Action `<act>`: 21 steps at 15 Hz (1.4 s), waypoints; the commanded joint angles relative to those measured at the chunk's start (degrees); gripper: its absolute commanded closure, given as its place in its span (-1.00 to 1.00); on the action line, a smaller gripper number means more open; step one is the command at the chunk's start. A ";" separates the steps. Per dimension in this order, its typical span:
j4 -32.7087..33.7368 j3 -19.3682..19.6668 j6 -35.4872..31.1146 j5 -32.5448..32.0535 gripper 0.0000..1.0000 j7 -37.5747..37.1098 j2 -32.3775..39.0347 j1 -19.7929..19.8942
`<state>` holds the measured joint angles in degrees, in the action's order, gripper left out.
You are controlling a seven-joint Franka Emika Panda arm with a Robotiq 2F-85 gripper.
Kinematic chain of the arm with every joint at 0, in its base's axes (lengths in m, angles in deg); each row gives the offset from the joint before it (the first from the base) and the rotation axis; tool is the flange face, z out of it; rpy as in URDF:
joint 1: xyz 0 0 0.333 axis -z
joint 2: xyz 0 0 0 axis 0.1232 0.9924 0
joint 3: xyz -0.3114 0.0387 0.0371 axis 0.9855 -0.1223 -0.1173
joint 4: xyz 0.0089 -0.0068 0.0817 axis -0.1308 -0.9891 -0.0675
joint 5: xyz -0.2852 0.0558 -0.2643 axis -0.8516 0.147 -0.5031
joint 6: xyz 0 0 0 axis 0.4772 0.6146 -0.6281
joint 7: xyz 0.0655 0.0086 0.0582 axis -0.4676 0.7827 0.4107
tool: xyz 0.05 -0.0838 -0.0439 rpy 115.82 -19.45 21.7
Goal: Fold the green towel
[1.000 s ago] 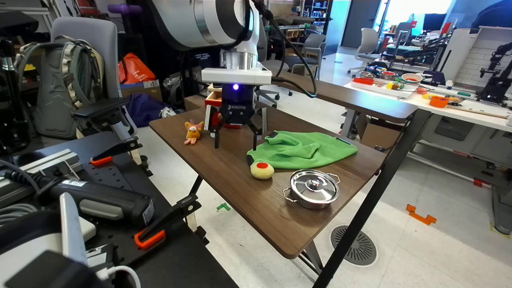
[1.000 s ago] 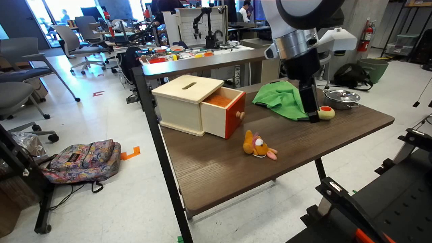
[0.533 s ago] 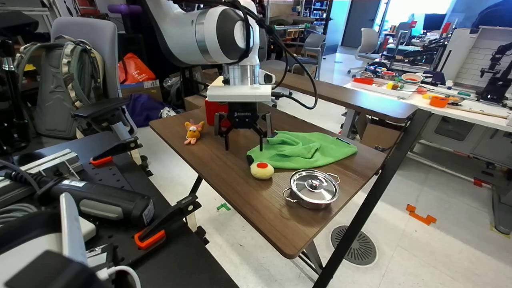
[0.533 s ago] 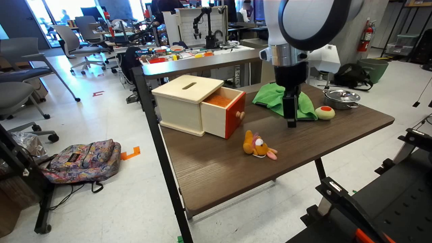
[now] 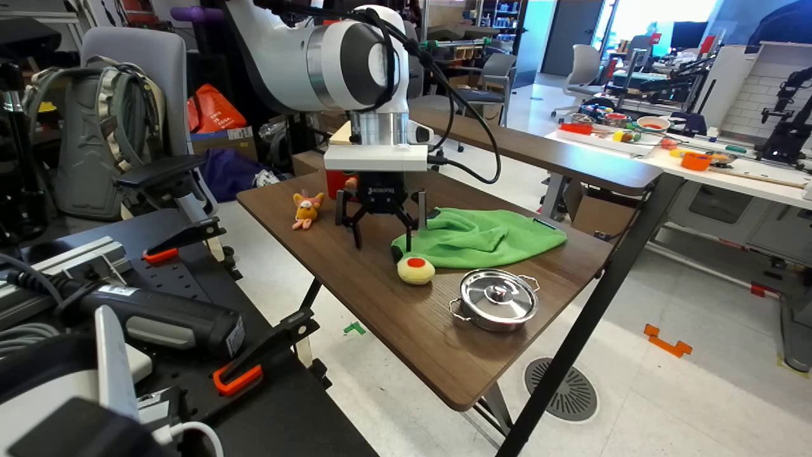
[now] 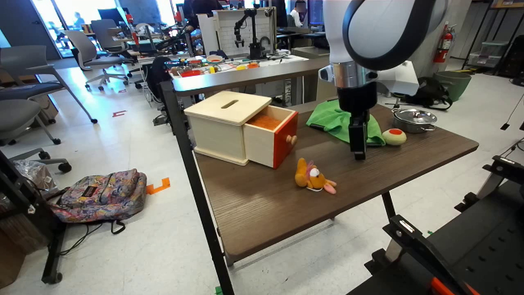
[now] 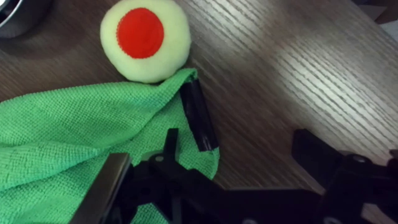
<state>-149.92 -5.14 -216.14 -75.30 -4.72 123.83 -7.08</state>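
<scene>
Green towel (image 5: 488, 238), brown wood-grained table (image 6: 262, 209)

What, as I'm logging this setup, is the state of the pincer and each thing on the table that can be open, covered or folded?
Green towel: spread out but rumpled, not neatly folded
Wooden box: drawer pulled partly out
Metal pot: covered, lid on
Pincer: open, holding nothing

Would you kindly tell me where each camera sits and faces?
An exterior view: on the pot side, facing down across the table toward the wooden box; arm and open gripper show.
An exterior view: on the orange toy side, facing toward the towel; arm and gripper show.
Wrist view: on the wrist, facing down at the towel's edge; fingers show.
Both exterior views share the towel and pot.
</scene>
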 commanded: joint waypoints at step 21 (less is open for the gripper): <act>-3.49 0.47 6.36 -1.21 0.95 -1.11 -4.80 -4.87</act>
<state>-150.39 -4.59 -210.73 -75.60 -4.36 122.68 -10.50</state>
